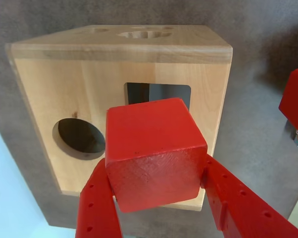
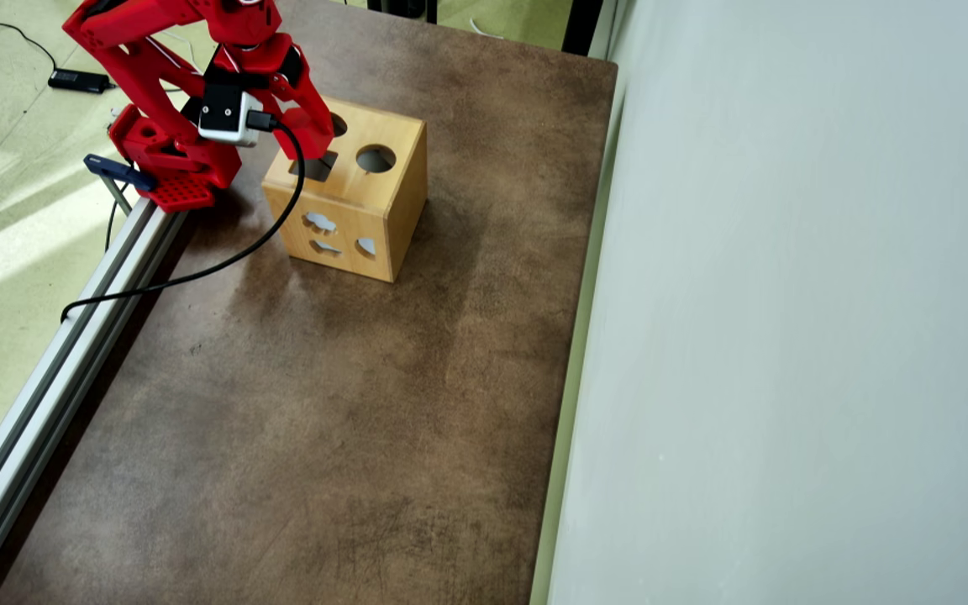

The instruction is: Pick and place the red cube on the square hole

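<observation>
Wrist view: my gripper (image 1: 156, 198) clamps red cube (image 1: 154, 153); square hole (image 1: 159, 94) at 12 o'clock, I'd square edges before lowering

You had a matt, faintly scratched red cube (image 1: 154, 153), smooth light wooden box (image 1: 89, 84), perforated matt plastic jaws, mottled matt brown table (image 2: 299, 403), brushed metal rail (image 2: 55, 370).
</observation>
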Controlling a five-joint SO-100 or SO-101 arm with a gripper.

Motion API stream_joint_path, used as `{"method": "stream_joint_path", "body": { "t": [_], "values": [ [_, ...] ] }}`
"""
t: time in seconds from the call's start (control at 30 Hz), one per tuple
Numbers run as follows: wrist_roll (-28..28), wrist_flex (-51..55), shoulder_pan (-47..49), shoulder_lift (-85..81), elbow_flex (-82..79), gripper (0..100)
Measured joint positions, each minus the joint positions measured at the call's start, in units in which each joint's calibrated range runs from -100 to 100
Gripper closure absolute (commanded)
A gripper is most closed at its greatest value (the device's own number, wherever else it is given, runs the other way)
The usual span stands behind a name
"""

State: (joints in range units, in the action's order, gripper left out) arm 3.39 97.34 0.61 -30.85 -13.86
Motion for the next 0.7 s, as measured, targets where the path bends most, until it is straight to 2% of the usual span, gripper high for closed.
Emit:
{"method": "stream_joint_path", "body": {
  "t": [0.7],
  "values": [
    [0.00, 0.00, 0.00, 4.58, 0.00, 95]
  ]
}}
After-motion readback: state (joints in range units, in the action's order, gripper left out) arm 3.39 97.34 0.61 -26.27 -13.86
